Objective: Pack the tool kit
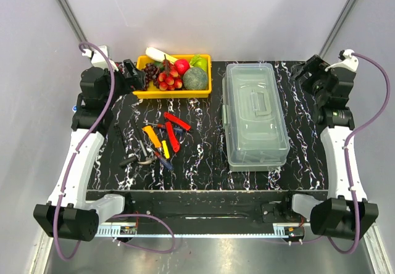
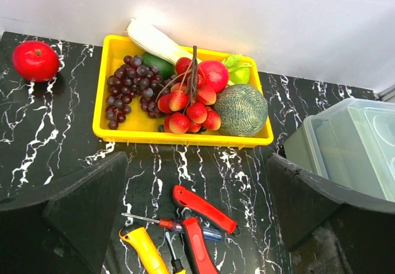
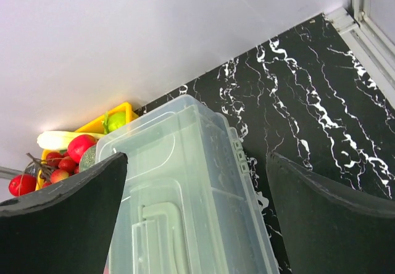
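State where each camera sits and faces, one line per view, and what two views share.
Top external: above and behind the bases, looking down at the table, toolbox and hand tools; both arms show.
Left wrist: on the left gripper, facing the yellow fruit tray; its open fingers show.
Right wrist: on the right gripper, over the toolbox; open fingers show.
Shared: both wrist views catch toolbox and tray.

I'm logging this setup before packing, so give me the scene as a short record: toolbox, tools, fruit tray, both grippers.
toolbox: lid shut, right side of table
hand tools: loose on table, left of toolbox
fruit tray: yellow, far left, full of fruit
tomato: on table, outside tray
left gripper: open, empty, facing fruit tray
right gripper: open, empty, facing toolbox
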Available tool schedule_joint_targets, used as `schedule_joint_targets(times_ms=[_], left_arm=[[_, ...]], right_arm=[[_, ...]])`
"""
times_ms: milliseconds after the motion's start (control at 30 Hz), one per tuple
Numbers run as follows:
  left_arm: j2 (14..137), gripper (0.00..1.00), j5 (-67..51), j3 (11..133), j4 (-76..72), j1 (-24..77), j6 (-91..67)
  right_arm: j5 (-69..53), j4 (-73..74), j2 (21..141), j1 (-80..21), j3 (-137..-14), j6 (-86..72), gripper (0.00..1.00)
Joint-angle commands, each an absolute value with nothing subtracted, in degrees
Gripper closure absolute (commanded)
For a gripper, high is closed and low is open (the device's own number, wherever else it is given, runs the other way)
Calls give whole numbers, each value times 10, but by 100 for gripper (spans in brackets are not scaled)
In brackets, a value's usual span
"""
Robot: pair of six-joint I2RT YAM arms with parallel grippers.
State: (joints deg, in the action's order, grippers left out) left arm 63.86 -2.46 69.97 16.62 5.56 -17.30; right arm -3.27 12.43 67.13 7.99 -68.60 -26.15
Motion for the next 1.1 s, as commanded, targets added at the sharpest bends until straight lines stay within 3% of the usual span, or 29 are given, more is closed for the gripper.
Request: schedule_joint_targets(times_ms=[0,267,500,867,1067], left_arm=[[633,1,-65,693,120,54,-188],[651,1,-212,637,53,53,-256],[758,1,-385,630,16,82,-352],[837,1,-329,616,-76,171,-460],[887,1,-308,587,-192,201,-540]], right_arm=[[-87,42,633,78,-647,-216,1],[-168,203,735,76,-743,-222,0],[-56,323,795,-23,-847,-145,1],[40,338,802,-154,-843,-98,1],[38,339,798,-190,-819,-97,17]])
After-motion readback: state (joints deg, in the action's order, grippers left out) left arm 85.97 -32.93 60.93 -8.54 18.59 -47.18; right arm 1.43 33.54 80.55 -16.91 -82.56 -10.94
